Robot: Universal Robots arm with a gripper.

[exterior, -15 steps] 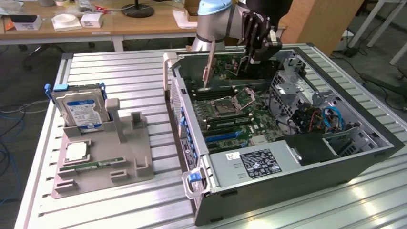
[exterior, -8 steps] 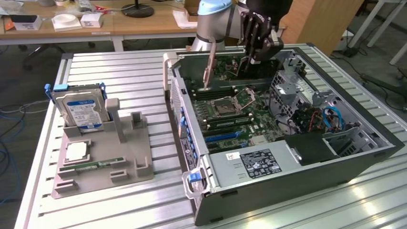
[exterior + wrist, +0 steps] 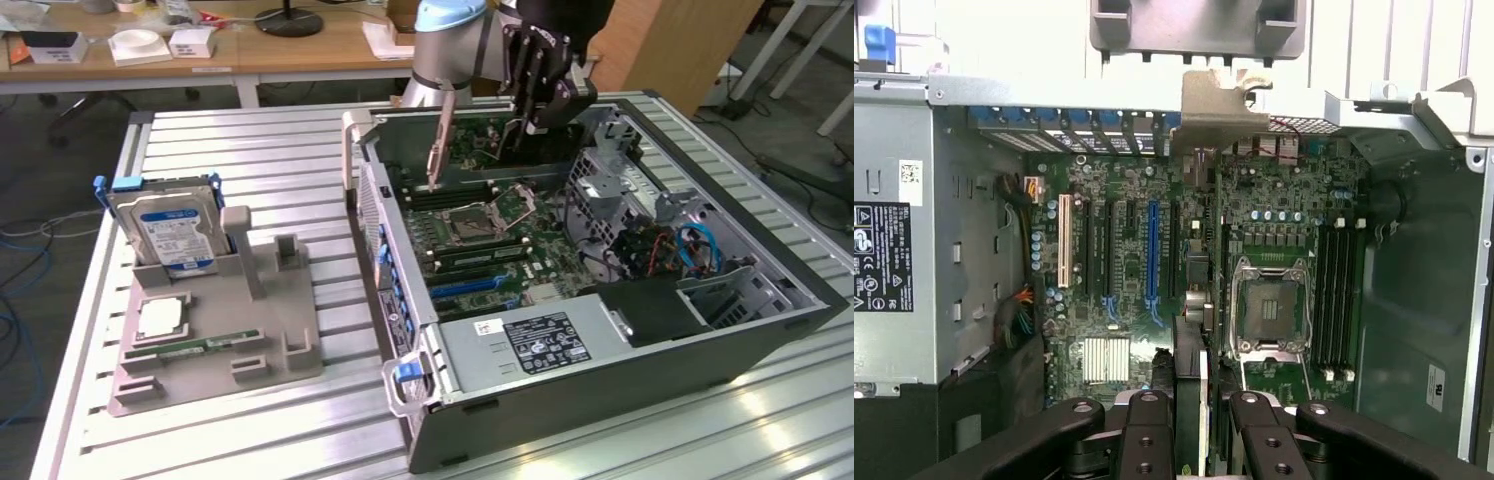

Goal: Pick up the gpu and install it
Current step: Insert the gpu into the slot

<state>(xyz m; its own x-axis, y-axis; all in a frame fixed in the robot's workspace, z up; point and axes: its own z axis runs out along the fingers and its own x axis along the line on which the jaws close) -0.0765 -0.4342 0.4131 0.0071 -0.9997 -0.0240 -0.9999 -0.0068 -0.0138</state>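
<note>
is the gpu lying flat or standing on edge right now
On edge: the end effector grips the gpu upright over the motherboard, its metal bracket hanging vertical.

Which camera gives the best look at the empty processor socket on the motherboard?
The wrist view: it faces the processor socket squarely, so its metal frame and open centre are plain. The exterior view shows the same socket at a slant.

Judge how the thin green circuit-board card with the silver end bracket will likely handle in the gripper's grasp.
The thin green gpu card is probably stiff: it hangs straight from the black gripper, no sag. Being so thin, it seems light. As a bare circuit board, it is likely fragile.
</note>
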